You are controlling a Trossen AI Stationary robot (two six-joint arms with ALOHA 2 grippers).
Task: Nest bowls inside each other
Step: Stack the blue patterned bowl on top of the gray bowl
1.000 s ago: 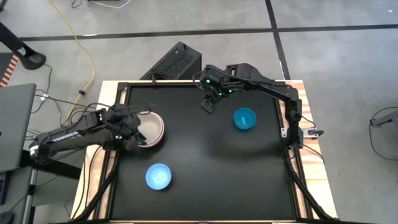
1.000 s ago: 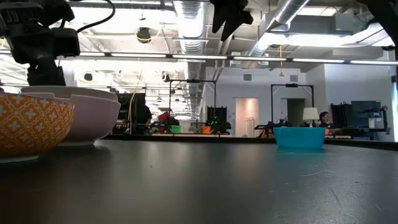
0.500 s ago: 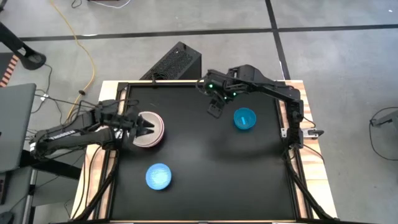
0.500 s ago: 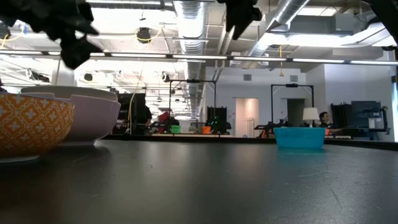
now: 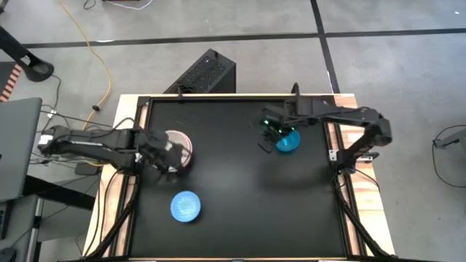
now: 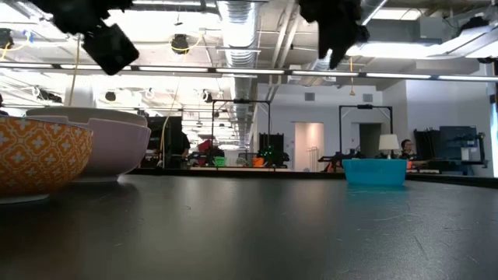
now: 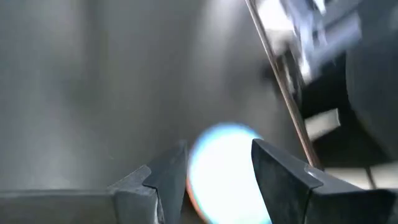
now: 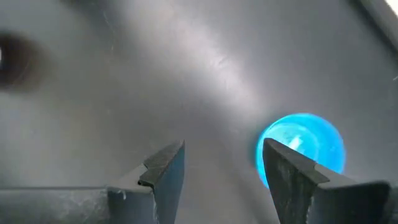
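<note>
A white bowl sits nested in a pink bowl point(image 5: 182, 143) at the table's left; in the low view its rim point(image 6: 85, 114) shows above the pink wall point(image 6: 117, 148). A light blue bowl point(image 5: 186, 206), orange-patterned outside point(image 6: 35, 159), stands nearer the front edge and shows far off between my left fingers point(image 7: 224, 168). The teal bowl point(image 5: 288, 140) stands at the right point(image 6: 375, 171). My left gripper point(image 5: 167, 155) hangs open, high over the stack's near-left side. My right gripper point(image 5: 269, 138) is open, raised just left of the teal bowl point(image 8: 305, 149).
A raised black rim point(image 5: 240, 98) frames the black table top. A wide bare stretch of table lies between the bowl stack and the teal bowl. A dark box point(image 5: 204, 73) stands on the floor beyond the far edge.
My left gripper has risen off the pink-and-white stack and rolled, while its arm swung toward the far edge. My right gripper has come down and toward the table's near right, from the far middle to just beside the teal bowl. No bowl has moved.
</note>
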